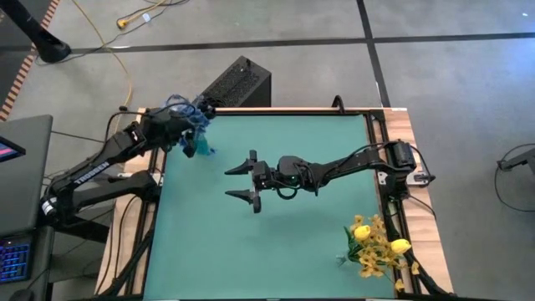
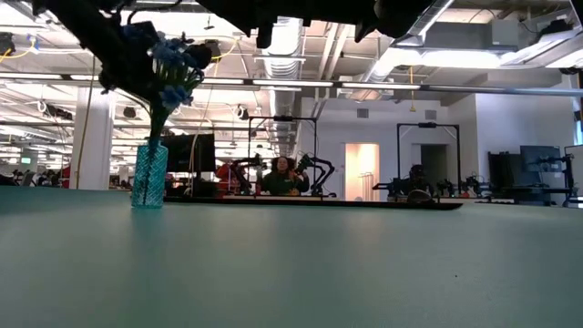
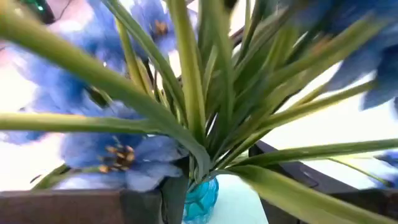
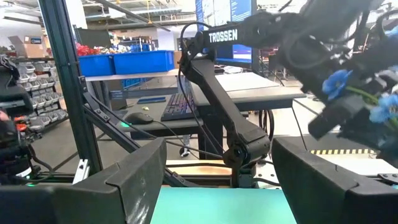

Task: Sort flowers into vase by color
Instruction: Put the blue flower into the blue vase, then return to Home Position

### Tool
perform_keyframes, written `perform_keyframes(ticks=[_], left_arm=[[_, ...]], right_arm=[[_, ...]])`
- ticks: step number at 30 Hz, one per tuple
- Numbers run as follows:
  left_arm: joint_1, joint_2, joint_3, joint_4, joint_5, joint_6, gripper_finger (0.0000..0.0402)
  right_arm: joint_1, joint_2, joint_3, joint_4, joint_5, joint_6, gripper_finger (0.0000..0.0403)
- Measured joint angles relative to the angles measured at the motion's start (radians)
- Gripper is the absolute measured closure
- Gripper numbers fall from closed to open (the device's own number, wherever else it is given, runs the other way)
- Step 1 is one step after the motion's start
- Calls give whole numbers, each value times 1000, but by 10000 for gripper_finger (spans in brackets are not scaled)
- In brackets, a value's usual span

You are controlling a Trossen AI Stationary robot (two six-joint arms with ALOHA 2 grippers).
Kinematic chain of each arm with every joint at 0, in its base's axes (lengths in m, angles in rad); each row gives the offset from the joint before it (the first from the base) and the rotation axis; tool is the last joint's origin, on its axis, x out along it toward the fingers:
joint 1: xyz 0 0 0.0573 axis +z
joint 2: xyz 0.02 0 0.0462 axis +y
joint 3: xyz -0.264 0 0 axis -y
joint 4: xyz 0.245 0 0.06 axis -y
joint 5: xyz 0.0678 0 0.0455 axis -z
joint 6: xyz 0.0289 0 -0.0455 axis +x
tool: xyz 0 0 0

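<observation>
High view shows the left gripper (image 1: 180, 125) over the blue vase (image 2: 149, 176) among blue flowers (image 1: 191, 117), its grip impossible to tell; right gripper (image 1: 242, 182) gapes empty mid-table; yellow flowers (image 1: 376, 245) sit at the table's near right corner; sorting looks nearly finished.

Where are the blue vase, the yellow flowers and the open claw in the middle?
Blue vase (image 2: 149, 176): low view, middle of its glass body.
Yellow flowers (image 1: 376, 243): high view, centre of the bunch.
Right gripper (image 1: 244, 181): high view, midway between its open fingertips.
</observation>
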Motion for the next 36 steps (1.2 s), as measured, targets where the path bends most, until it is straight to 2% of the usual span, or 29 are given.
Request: perform_keyframes(ticks=[14,23,29,36], left_arm=[[0,0,180,-286,0,45,248],[0,0,308,-369,11,49,248],[0,-1,372,-427,197,47,248],[-4,-28,421,-384,372,24,248]], right_arm=[[0,0,0,0,0,0,85],[-1,0,0,0,0,0,85],[-1,-4,0,-6,0,0,85],[-3,-59,7,-79,0,-1,85]])
